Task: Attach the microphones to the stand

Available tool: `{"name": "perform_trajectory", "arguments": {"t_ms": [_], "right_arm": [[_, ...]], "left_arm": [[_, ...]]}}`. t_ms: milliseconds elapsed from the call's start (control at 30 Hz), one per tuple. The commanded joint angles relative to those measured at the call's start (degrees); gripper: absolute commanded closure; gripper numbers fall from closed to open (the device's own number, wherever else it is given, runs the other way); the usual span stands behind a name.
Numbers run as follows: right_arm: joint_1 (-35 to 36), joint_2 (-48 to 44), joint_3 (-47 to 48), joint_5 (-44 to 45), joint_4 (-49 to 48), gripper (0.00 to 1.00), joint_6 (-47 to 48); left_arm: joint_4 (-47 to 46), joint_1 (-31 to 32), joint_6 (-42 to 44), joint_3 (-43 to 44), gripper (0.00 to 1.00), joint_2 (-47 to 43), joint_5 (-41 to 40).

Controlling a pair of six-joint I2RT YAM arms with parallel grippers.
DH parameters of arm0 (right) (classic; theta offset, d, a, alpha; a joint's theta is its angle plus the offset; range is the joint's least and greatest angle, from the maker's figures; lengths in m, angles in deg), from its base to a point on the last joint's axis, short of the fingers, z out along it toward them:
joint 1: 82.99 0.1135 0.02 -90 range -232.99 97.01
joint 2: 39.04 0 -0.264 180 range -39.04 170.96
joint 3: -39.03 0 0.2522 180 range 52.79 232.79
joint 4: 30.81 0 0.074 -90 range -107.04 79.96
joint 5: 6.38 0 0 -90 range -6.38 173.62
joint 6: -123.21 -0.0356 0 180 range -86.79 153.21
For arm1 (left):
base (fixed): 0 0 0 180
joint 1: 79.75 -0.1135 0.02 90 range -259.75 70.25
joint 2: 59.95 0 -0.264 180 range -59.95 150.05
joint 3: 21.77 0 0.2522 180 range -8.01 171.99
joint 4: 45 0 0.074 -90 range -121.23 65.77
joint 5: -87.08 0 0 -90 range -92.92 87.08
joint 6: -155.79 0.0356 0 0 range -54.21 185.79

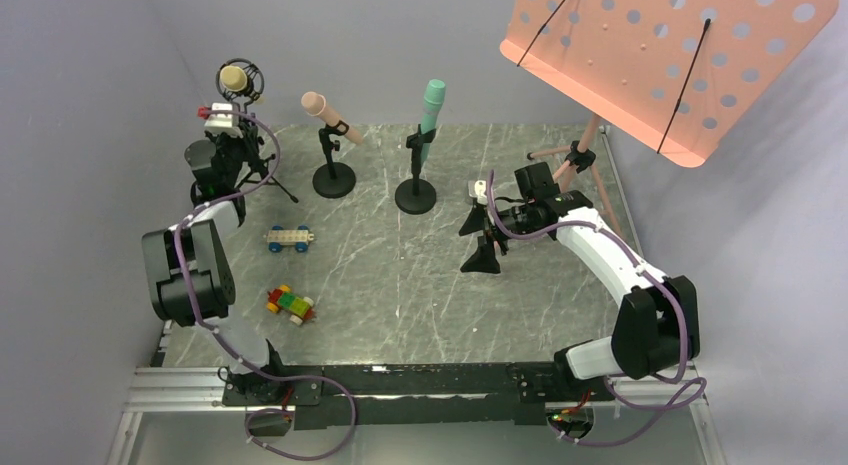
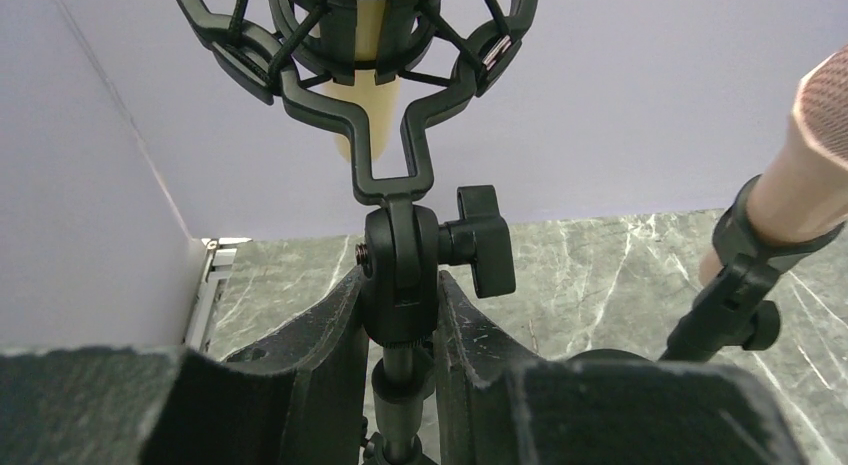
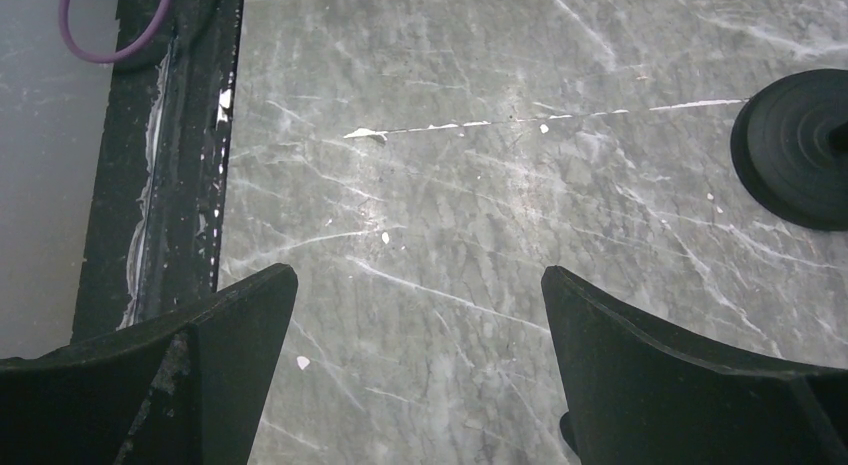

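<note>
While the left gripper [image 2: 398, 317] is clamped on the stand's swivel joint [image 2: 398, 253], the pale yellow microphone [image 2: 364, 90] sits just above it in the shock mount [image 2: 262, 63], the salmon-pink microphone [image 2: 808, 160] clipped to its right, and the right gripper [image 3: 420, 320] gapes empty: likely light, stiff, slick plastic, best held mid-barrel; no legible writing.

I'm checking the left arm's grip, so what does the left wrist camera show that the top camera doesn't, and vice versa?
Left wrist only: the left gripper shut on the microphone stand at its swivel joint, and that joint's black knob.
Top only: the teal microphone, two toy cars, the orange music stand, the open right gripper.
Both: the yellow microphone in its cage mount, the pink microphone, the marble table.
</note>
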Motion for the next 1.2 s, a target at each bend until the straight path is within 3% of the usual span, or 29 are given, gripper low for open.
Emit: {"name": "perform_trajectory", "arguments": {"t_ms": [0,167,300,500,833,967,1167], "right_arm": [[-0.4,0.6,2.3,-2.2,0.3,0.00,1.5],[-0.7,0.8,2.3,-2.1,0.4,0.00,1.7],[-0.8,1.2,2.4,-2.2,0.7,0.00,2.0],[-0.8,1.5,2.8,-2.2,1.5,0.00,2.7],[-0.7,0.9,2.8,-1.9,1.8,0.00,3.1],[-0.8,0.7,2.7,-1.7,1.8,0.00,3.2],[-0.7,0.0,2.5,-1.3,1.2,0.00,2.8]], "left_arm": [[-16.5,0.0,0.0,2.4,1.00,2.8,2.6],[-17.6,0.0,-1.1,2.0,1.00,5.6,2.2],[-18.1,0.0,-1.2,0.2,0.89,5.7,1.5],[-19.5,0.0,-0.4,-3.6,0.48,4.4,0.5],[-20.0,0.0,-1.9,-8.7,0.13,-0.6,-3.4],[-15.3,-0.1,-1.5,-12.4,0.06,-6.2,-5.9],[-8.2,0.0,-9.8,-21.5,0.01,-18.3,-12.4]]}}
